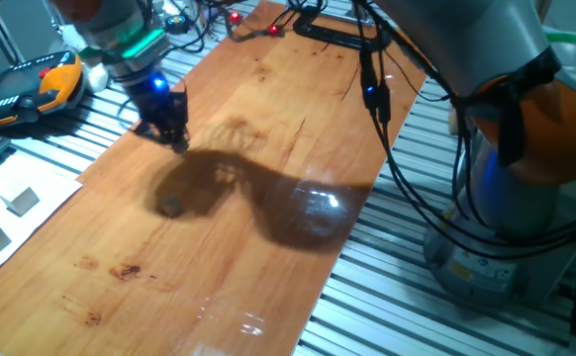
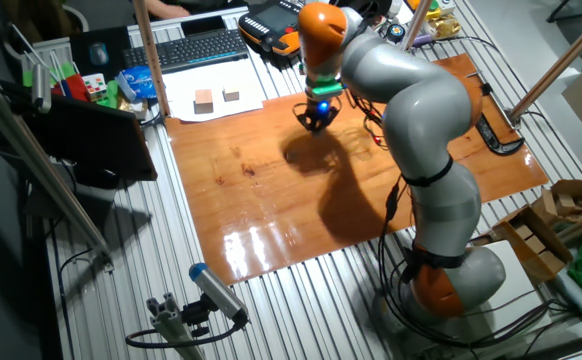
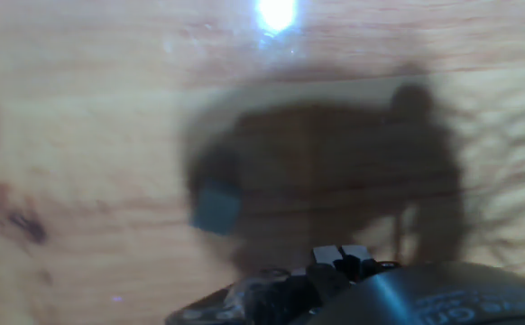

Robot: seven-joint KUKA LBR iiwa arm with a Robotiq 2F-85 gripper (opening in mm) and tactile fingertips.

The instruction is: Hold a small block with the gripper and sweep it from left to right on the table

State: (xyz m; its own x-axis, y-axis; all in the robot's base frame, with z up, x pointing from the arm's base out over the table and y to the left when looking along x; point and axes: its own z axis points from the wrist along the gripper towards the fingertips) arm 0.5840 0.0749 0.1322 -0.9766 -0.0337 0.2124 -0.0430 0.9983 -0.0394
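Table [image 1: 268,247]: glossy reddish-brown board, arm's shadow across it.
Small block [image 1: 171,207]: lying free in shadow, nearer than gripper.
Gripper [image 1: 176,135]: raised above board, fingers clenched together, empty.

Colours around the gripper

A black gripper [image 1: 173,127] with a blue light and a teal-green ring is carried on an orange and grey arm [image 2: 411,110]. Beneath it, a glossy reddish-brown counter [image 1: 268,247] is streaked with dark knots, grain lines and a broad dark shadow.
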